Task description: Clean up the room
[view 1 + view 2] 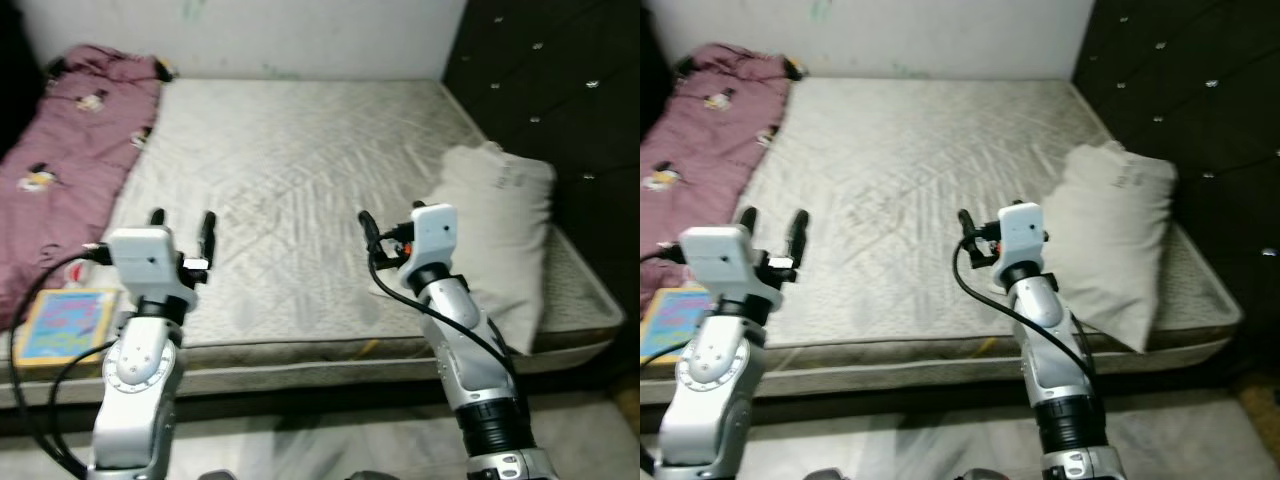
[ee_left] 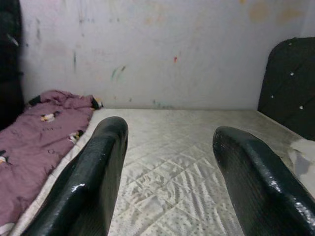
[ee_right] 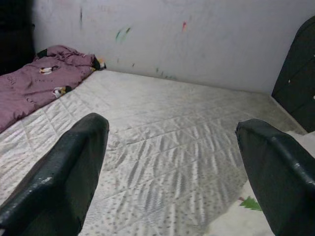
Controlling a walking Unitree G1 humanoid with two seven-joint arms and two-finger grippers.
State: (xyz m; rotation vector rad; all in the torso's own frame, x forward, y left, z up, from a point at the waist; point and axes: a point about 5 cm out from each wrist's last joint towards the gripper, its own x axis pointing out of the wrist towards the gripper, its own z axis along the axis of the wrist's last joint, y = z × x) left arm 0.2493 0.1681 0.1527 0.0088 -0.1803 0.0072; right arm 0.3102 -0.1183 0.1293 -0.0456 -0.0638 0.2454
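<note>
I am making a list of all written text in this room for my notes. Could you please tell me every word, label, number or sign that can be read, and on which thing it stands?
No text can be read.
Colourful book on the bed's left edge: printed cover, too blurred to read.
Pillow: faint grey marks near its top, too small to read.
Purple blanket: cartoon figures, no letters.

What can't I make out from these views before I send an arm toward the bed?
- Colourful flat picture book: head views, partly behind the left gripper and its cable; cover too blurred to read.
- White rectangular pillow: its near lower side is behind the right gripper and arm.
- Crumpled maroon patterned blanket: cut off by the picture's left edge.
- Under the quilted cream mattress: dark shadow.
</note>
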